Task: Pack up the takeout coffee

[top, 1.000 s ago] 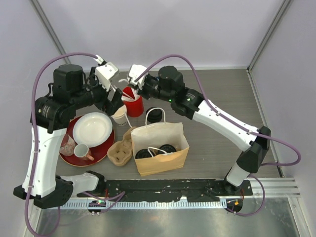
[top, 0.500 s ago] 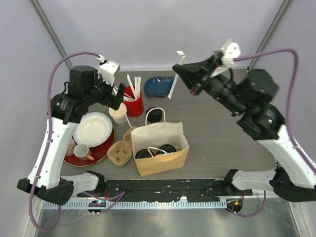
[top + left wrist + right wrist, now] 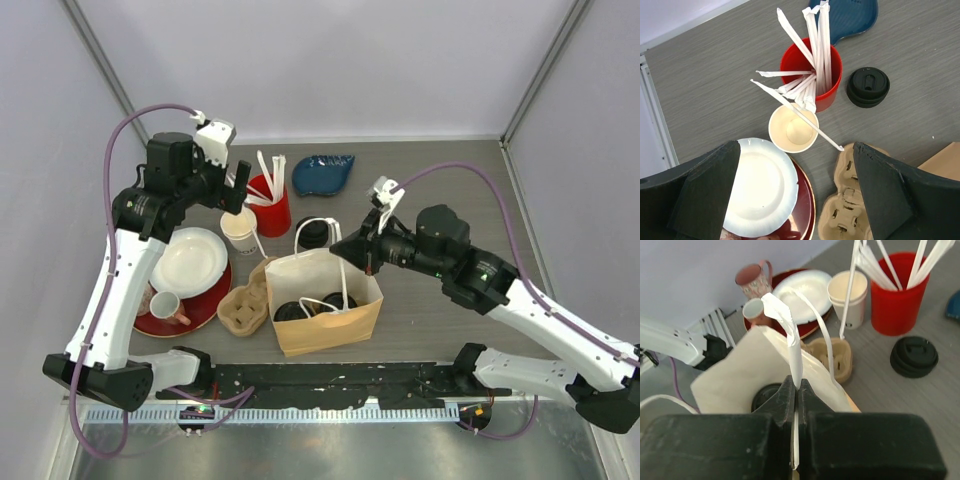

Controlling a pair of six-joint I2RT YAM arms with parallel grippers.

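Observation:
Two takeout coffee cups with black lids stand inside the open brown paper bag. A stack of spare black lids lies on the table just behind the bag. My right gripper hovers over the bag's mouth, shut on a white wrapped stick that points down into the bag. My left gripper is open and empty, high above a lidless cream cup.
A red cup of white sticks stands beside the lidless cup, with a blue dish behind it. A white plate on a red plate, a white mug and a cardboard cup carrier lie left of the bag.
The right arm lifted a white stick out of the red cup, swung it up high, then brought it down over the bag. The left gripper pulled back a little from the red cup.

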